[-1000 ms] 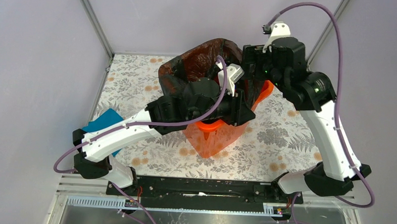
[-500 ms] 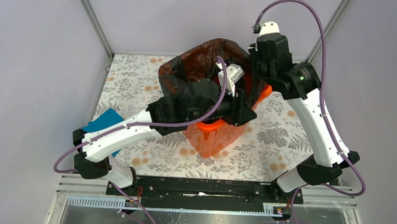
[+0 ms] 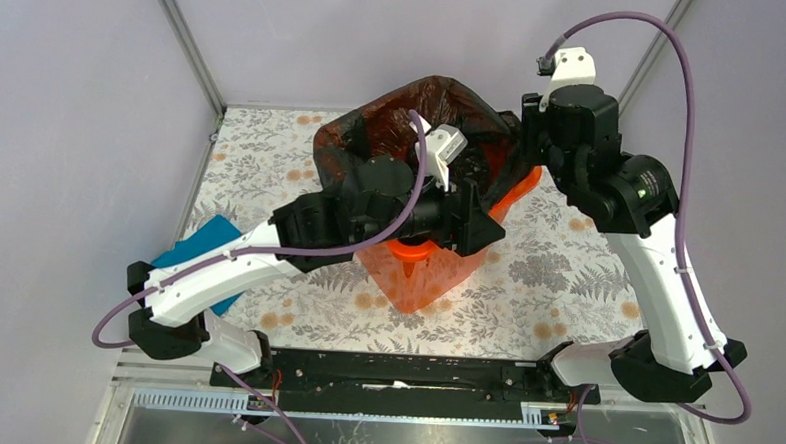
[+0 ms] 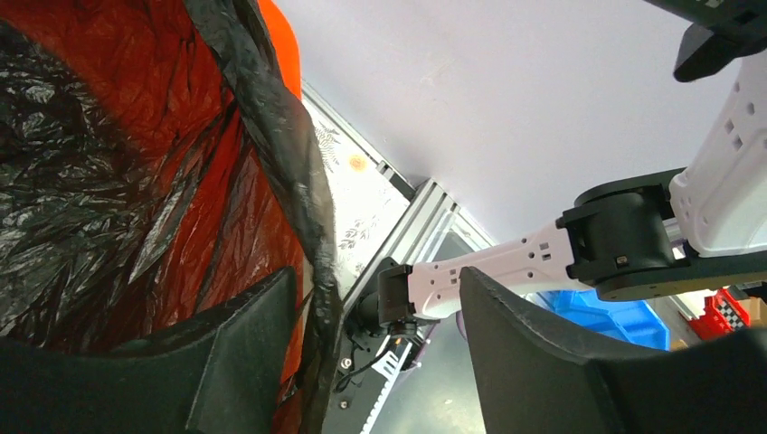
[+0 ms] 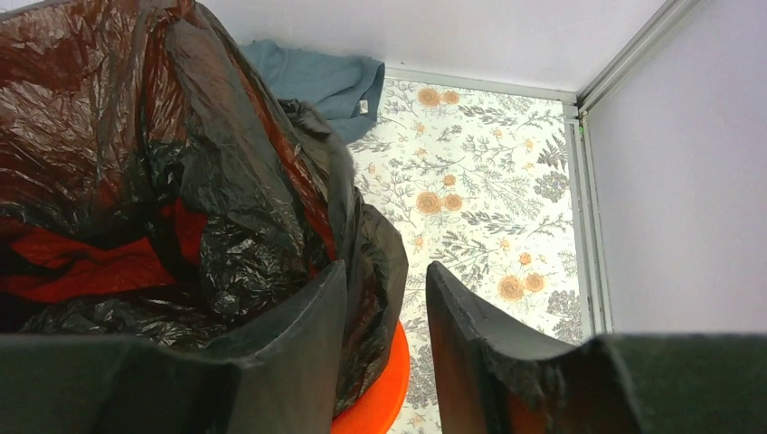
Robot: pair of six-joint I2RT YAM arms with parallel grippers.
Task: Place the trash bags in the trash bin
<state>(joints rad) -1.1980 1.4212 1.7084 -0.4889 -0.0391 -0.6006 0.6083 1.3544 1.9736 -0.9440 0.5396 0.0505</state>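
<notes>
The orange trash bin (image 3: 417,278) stands mid-table, and the glossy black trash bag (image 3: 414,108) lies over its mouth, brownish where it is stretched. My left gripper (image 3: 474,221) reaches across the bin's near right corner. In the left wrist view it (image 4: 380,298) is open, and the bag's bunched edge (image 4: 307,208) hangs just beside its left finger (image 4: 244,353). My right gripper (image 3: 525,163) sits at the bin's far right rim. In the right wrist view it (image 5: 384,307) is open, with a fold of bag (image 5: 371,271) against its left finger (image 5: 298,353) above the orange rim (image 5: 380,389).
A teal-blue cloth (image 3: 203,249) lies at the table's left edge. Metal frame posts (image 3: 191,48) stand at the back corners. A floral cover (image 3: 558,259) lies over the table.
My right arm dipped to the bin's far right rim, then drew back to the right, and its jaws narrowed. My left gripper opened wider and that arm shifted slightly left.
</notes>
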